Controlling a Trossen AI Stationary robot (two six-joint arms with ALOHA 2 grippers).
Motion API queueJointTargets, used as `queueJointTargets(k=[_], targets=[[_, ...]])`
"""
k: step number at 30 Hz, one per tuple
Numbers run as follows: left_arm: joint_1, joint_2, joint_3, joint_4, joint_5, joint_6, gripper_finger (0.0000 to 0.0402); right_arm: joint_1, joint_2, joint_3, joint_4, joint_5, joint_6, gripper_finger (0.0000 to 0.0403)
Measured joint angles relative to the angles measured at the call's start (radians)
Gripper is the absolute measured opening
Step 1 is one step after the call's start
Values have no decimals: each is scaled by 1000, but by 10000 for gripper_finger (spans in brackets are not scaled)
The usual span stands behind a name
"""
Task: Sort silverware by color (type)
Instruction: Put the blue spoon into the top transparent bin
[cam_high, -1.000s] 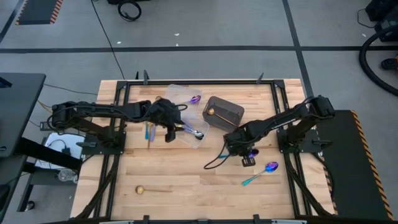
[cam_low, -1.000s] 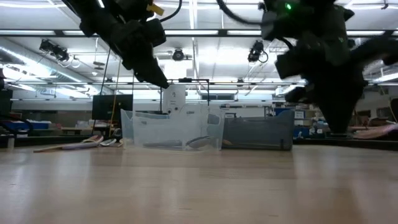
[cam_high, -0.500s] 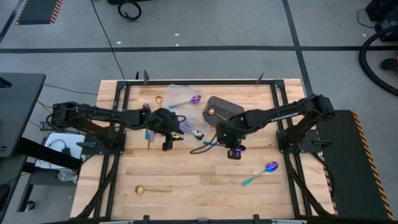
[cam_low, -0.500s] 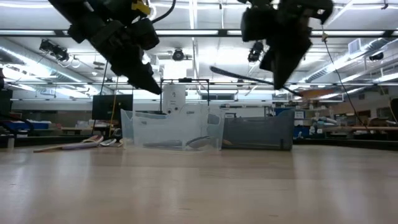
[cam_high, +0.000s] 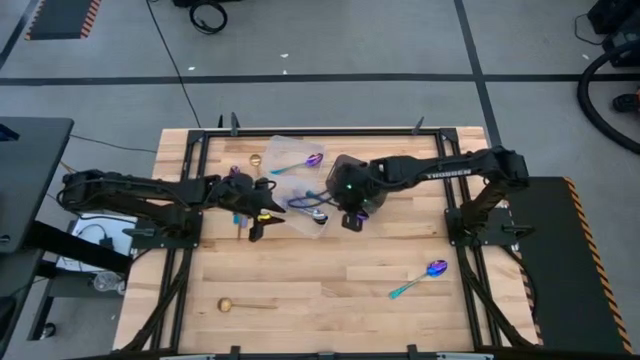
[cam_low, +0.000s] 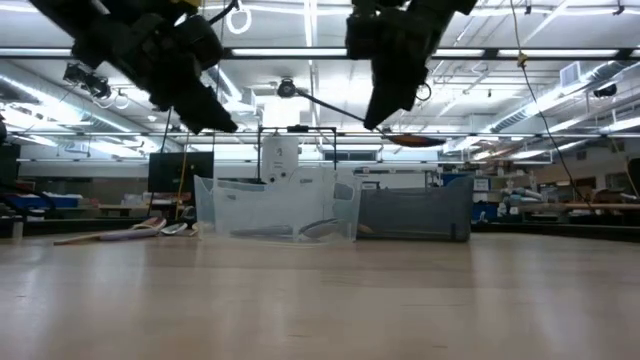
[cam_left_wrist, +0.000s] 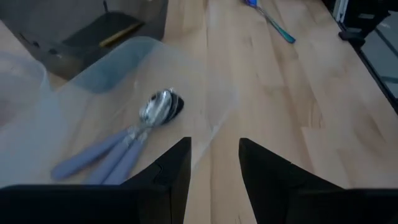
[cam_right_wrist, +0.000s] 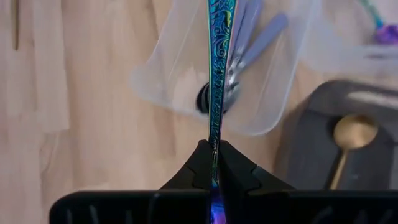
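My right gripper (cam_high: 350, 213) hangs over the gap between the dark bin (cam_high: 372, 178) and a clear tub (cam_high: 300, 215), shut on an iridescent spoon with a teal handle (cam_right_wrist: 217, 68). Lavender-handled spoons (cam_left_wrist: 118, 152) lie flat in that tub. My left gripper (cam_high: 254, 232) is open above the bare wood beside the tub's left side; in the left wrist view its fingers (cam_left_wrist: 214, 158) hold nothing. A gold spoon (cam_high: 340, 180) lies in the bin. Another iridescent spoon (cam_high: 420, 278) and a gold one (cam_high: 245, 304) lie flat on the table. My right gripper pinches the iridescent spoon between its two fingers (cam_right_wrist: 199, 165) on the teal handle (cam_right_wrist: 215, 140). Most of the handle sticks out past the fingertips toward the clear tub. The spoon is lifted clear and nearly level, with its bowl (cam_low: 410, 140) on the fingers' other side.
A second clear tub (cam_high: 285, 152) at the far side holds an iridescent spoon (cam_high: 305, 160), and a gold spoon (cam_high: 255, 160) lies next to it. Slim handles (cam_high: 240, 212) lie on the wood left of the near tub. Bare wood spans the table's near half.
My right gripper has carried the iridescent spoon from the table's right near part toward the far left, rising, until it hangs between the bin and the tub. My left gripper has drawn back from over the tub toward the table's left and near edges.
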Motion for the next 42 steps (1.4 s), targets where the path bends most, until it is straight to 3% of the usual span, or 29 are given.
queueJointTargets(k=[11,26,37,42], targets=[[1,-128,-102,49,-32,-57,142,-95,140,196,28,-3,-143,16],[1,-143,-102,23,-54,-217,142,-197,381,466,111,5,-385,16],[0,-275,-102,-88,-110,-215,142,-241,454,491,215,92,-698,16],[-1,-333,-103,-96,-110,-201,142,-286,473,492,225,13,-795,16]])
